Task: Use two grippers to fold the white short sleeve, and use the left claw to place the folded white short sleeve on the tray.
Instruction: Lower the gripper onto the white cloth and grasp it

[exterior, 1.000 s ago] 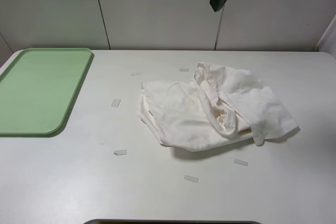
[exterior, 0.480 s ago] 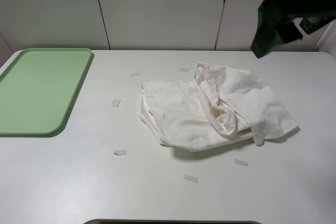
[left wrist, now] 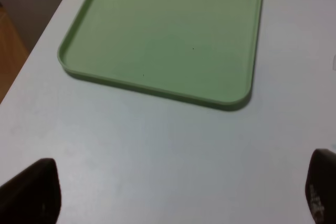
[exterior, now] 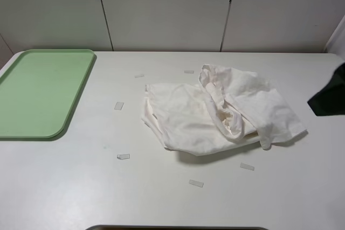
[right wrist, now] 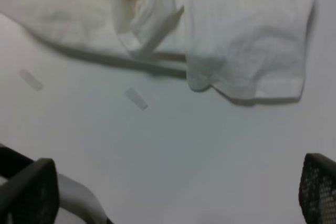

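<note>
From the high camera, the white short sleeve point(exterior: 215, 111) lies crumpled on the worktop point(exterior: 81, 187), right of the middle. One layer is spread flat, and a bunched, twisted fold lies over its right half. The pale green tray point(exterior: 75, 98) sits flat at the far left, well apart from the garment. Small pale tape strips point(exterior: 119, 105) are scattered on the worktop around the cloth. A dark part of the right arm point(exterior: 330, 98) juts in at the right edge, near the garment but apart from it. This view does not show how its fingers stand.

In the left wrist view, the left gripper point(left wrist: 176, 192) hangs over bare worktop just beside the tray point(left wrist: 168, 30). Its fingers point(left wrist: 31, 190) are spread wide, with only the worktop between them.

In the right wrist view, the right gripper point(right wrist: 173, 190) hovers above the worktop near a hemmed edge of the white short sleeve point(right wrist: 210, 24). Its fingers point(right wrist: 317, 187) are spread wide and grip nothing. Two tape strips point(right wrist: 136, 98) lie between the gripper and the cloth.
</note>
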{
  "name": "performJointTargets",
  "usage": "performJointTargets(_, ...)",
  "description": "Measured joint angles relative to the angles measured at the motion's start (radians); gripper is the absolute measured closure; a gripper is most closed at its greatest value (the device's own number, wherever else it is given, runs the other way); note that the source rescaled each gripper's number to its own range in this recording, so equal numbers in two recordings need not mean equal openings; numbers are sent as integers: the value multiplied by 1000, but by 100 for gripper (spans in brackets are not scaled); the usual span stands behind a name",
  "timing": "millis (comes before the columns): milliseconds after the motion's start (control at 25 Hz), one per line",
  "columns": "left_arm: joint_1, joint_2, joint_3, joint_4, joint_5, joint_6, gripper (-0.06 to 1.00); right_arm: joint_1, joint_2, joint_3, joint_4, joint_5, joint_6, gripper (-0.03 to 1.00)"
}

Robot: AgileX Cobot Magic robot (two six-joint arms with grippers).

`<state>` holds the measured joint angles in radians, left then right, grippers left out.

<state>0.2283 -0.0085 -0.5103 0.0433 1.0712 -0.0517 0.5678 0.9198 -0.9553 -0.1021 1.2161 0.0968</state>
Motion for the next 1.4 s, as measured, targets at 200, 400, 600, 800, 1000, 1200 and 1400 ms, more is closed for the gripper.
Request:
performJointTargets(200,0,0,0,0,0,0,2,-7,-124,84,13,-24,0,-3)
performJointTargets(400,0,0,0,0,0,0,2,-111,-303,190,54,-107,0,-3)
performJointTargets(600,0,0,0,0,0,0,2,-321,-539,341,91,-191,0,-3)
performJointTargets(800,0,0,0,0,0,0,2,-449,-713,430,112,-192,0,-3)
performJointTargets(1000,0,0,0,0,0,0,2,-557,-885,464,116,-191,-4,-3)
performJointTargets(1200,0,0,0,0,0,0,2,-613,-925,465,116,-191,-6,-3)
performJointTargets(1400,0,0,0,0,0,0,2,-615,-925,465,117,-191,-6,-3)
